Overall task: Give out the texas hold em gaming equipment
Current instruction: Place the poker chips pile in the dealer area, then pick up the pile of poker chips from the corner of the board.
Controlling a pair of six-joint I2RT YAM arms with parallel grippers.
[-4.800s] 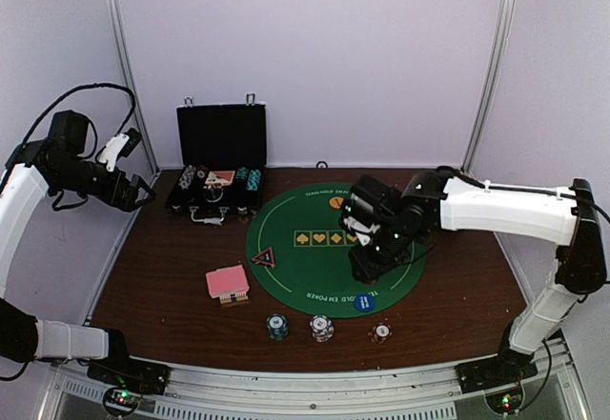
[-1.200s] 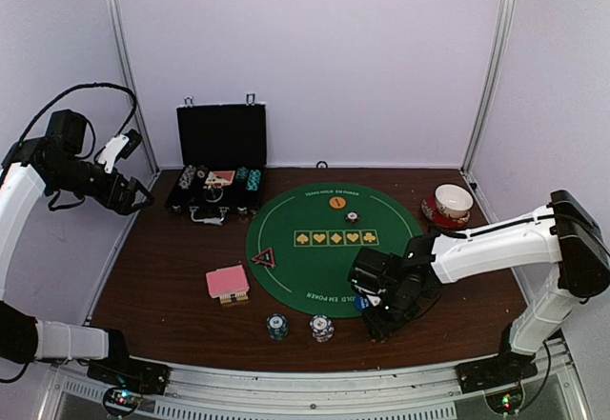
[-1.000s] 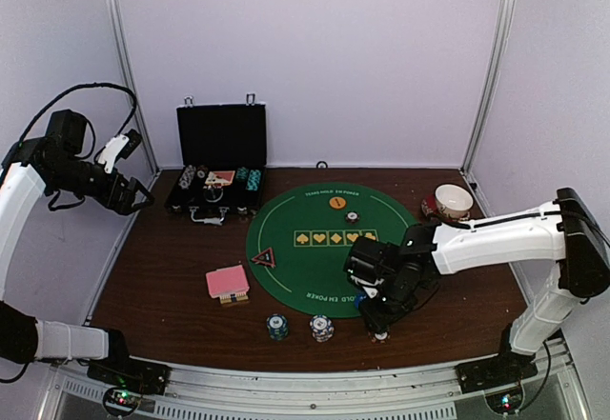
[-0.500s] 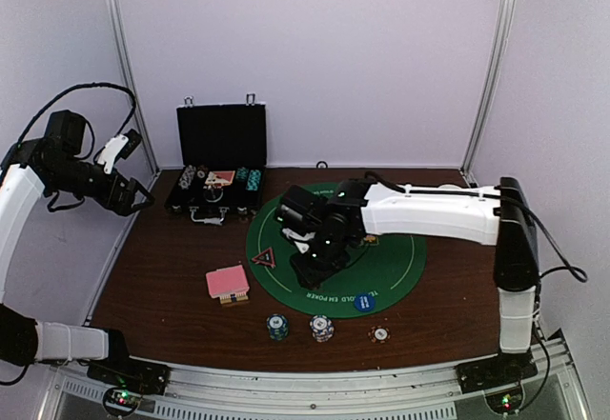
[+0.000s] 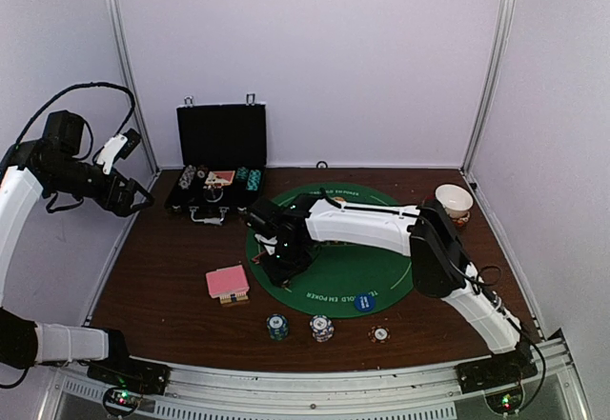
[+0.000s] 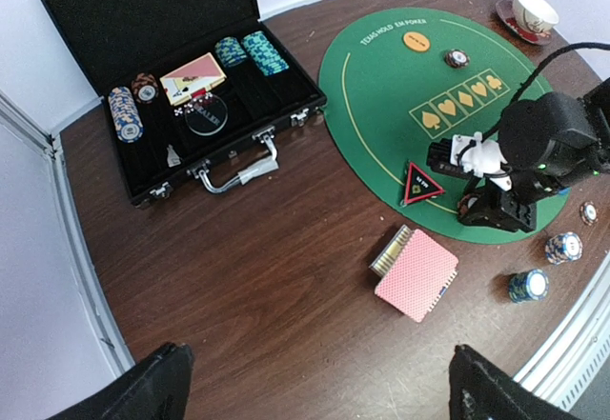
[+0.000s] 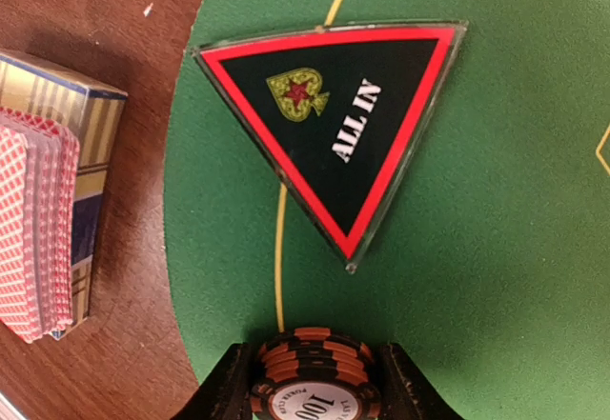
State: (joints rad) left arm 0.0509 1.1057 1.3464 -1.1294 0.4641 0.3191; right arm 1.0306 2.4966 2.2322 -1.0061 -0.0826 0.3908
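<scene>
1. Texas hold em gaming equipment lies on and around a round green mat (image 5: 348,279), the largest thing on the brown table (image 5: 162,268). From overhead, the right arm (image 5: 367,225) stretches across the mat and hides its middle.
2. An open black case (image 5: 221,134) stands just off the mat's far-left edge. Its chip rows and card are too small to read.
3. The left gripper (image 6: 319,396) hangs high, well left of the mat, its fingers spread wide with nothing between them.
4. The right gripper (image 7: 315,401) is over the mat's left edge, clamped on an orange-and-black chip stack (image 7: 315,368) marked 100. The wrist view's bottom border cuts the stack off.
5. A deck of pink-red-backed cards (image 5: 227,281) rests on a box, on bare wood just left of the mat.
6. The bowl (image 5: 454,199) sits beside the mat's far-right edge.
7. The red-edged triangle (image 7: 338,149), lettered ALL IN, lies flat just inside the mat's left edge, apart from the held stack. Overhead, the gripper covers it.
8. A blue disc (image 5: 364,301) lies on the mat's near edge and an orange disc (image 6: 416,42) near its far edge.
9. A teal chip (image 5: 277,326) stack, a blue-white chip (image 5: 321,328) stack and a red chip (image 5: 380,333) form a row off the mat's near edge, close to the table's front rail. Open wood lies left of the mat, between case and deck.
</scene>
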